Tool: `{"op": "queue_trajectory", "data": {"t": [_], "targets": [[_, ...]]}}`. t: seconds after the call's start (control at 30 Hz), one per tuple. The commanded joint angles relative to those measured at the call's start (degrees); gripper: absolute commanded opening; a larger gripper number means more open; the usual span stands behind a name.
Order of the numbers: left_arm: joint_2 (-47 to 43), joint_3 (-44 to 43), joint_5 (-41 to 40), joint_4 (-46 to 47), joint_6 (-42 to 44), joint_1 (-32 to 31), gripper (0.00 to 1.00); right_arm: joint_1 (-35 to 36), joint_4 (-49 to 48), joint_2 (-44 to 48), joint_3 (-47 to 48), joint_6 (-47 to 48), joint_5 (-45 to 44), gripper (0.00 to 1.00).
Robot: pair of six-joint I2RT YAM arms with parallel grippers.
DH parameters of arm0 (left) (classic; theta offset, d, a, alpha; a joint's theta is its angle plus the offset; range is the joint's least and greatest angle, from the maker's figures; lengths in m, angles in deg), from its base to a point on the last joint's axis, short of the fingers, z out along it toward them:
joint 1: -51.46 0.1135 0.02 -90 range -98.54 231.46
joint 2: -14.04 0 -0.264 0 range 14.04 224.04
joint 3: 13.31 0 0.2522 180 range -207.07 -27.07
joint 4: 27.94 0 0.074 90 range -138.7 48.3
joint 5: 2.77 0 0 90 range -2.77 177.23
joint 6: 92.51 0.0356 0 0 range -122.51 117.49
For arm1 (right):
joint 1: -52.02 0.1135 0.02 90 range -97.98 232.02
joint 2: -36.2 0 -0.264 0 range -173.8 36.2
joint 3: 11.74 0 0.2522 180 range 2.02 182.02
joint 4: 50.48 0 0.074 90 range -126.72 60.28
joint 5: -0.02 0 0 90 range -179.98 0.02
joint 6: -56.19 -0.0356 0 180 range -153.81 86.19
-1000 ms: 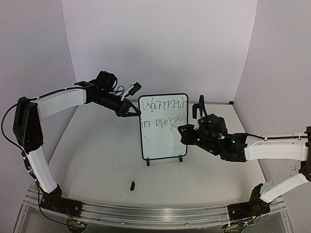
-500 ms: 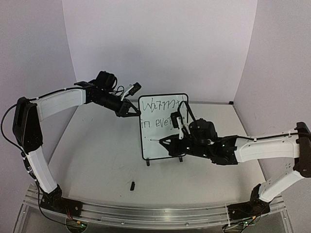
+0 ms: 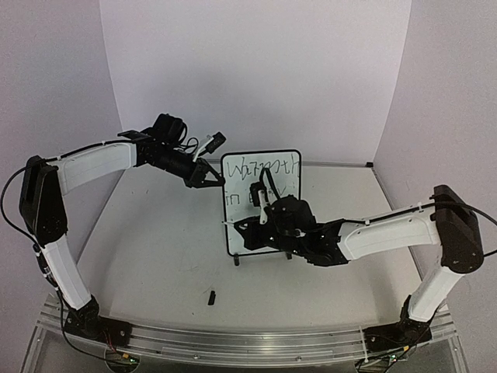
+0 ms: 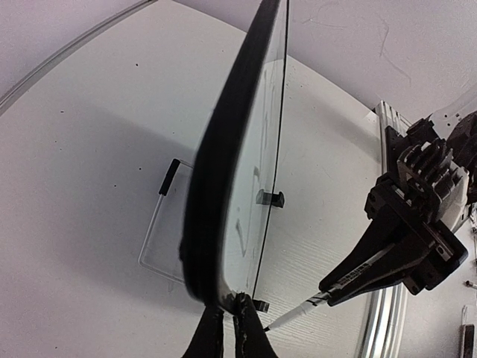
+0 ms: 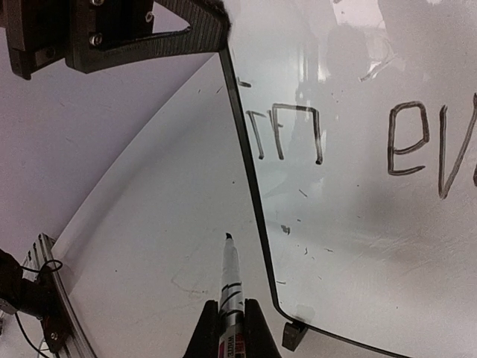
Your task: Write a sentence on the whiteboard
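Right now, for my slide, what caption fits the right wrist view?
Right gripper holds a marker, tip just outside the whiteboard's left edge; left gripper clamps it above.

Dark handwriting (image 3: pixel 260 165) on the whiteboard (image 3: pixel 237 183) reads "Warmth" on its top line. The second line begins "in", then "ev", and is cut off there in the right wrist view. The marker (image 5: pixel 230 287) has a label too small to read.

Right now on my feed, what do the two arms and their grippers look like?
The left arm and right arm have white link shells with black joints and wrists. The left gripper and right gripper are black, with two tapering fingers each. A thin black cable loops beside the left arm.
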Motion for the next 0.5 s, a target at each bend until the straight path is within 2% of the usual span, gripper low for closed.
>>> {"op": "queue_trajectory", "data": {"t": [0.0, 0.47], "targets": [[-1.84, 0.81, -2.77, -1.33, 2.51, -0.33, 0.00, 0.07, -1.86, -0.83, 2.07, -2.07, -5.18, 0.00], [-2.01, 0.80, -2.89, -1.28, 2.55, -0.33, 0.00, -0.54, -2.22, 1.26, -0.57, -3.26, -8.12, 0.00]]}}
